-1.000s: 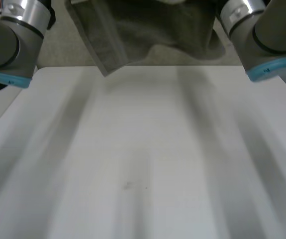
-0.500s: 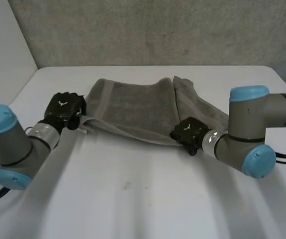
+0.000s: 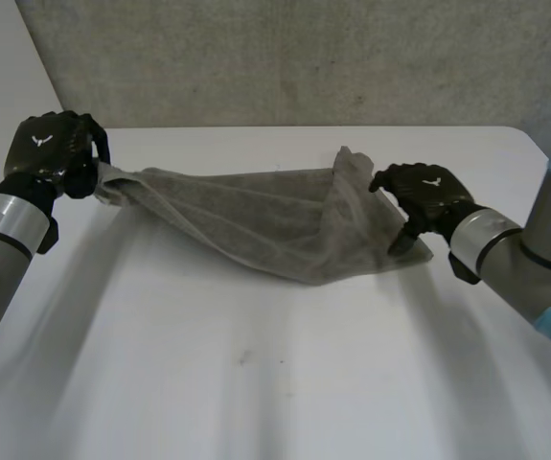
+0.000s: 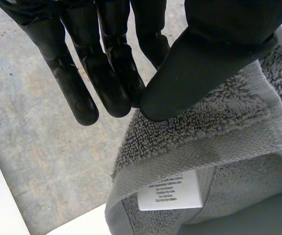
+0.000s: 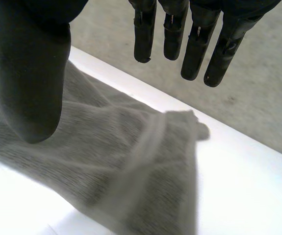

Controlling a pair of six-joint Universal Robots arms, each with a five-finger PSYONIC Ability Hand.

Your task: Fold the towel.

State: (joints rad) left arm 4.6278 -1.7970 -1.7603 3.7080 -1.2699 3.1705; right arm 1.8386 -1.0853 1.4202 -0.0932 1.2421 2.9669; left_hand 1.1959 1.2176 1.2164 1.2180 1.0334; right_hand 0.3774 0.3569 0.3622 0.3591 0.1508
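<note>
The towel (image 3: pixel 256 216) is stretched across the far half of the table (image 3: pixel 275 383). Its middle sags onto the tabletop and one end is raised clear of it. That raised end is pinched by the left hand (image 3: pixel 53 153) above the table's left side. In the left wrist view the cloth is pressed by the thumb against the fingers at a corner, where a flat woven hem band (image 4: pixel 199 147) and a white care label (image 4: pixel 170 192) are sewn. The right hand (image 3: pixel 428 196) is held over the table's right side, by the towel's other end, which is bunched and peaked. Its fingers are straight and spread away from the thumb, and nothing is gripped. Whether the thumb tip touches the cloth's edge cannot be told.

The cloth is grey looped terry and is judged to be soft, limp and light. It looks rough enough not to slip from a pinch, and it is in no way fragile. It can be expected to drape and sag between any two holds. It is best taken at the corners, on the hem band, where the weave is flatter and firmer. A matching corner would have to be found in the bunched end.
</note>
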